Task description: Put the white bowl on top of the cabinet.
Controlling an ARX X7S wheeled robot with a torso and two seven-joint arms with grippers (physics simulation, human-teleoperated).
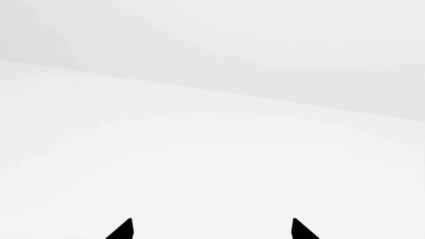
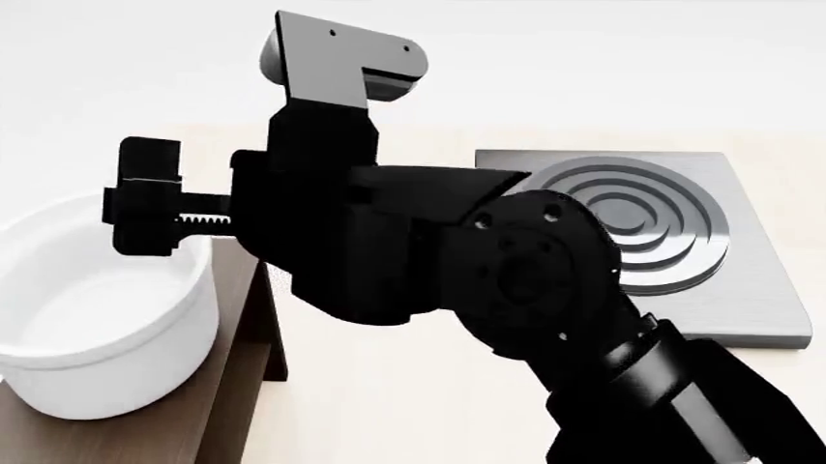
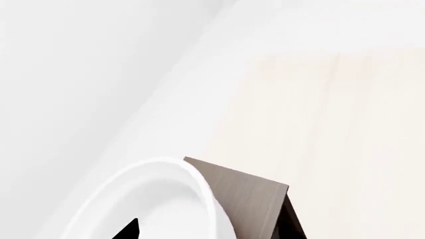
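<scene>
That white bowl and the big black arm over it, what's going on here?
A two-armed robot is handling the white bowl, which sits on top of the dark-brown cabinet. Its right gripper is at the bowl's rim, one fingertip showing inside the bowl; whether it grips the rim can't be told. A grey stove plate lies beyond on the pale table. The left gripper is open, facing only blank white.

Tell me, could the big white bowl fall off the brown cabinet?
Maybe. The deep glossy white bowl sits on the dark-brown wood-grain cabinet close to its edge, so a nudge might tip it off. The right gripper is right at the bowl's rim; pulling away carelessly could drag the bowl along. The pictures don't show whether it has let go.
</scene>
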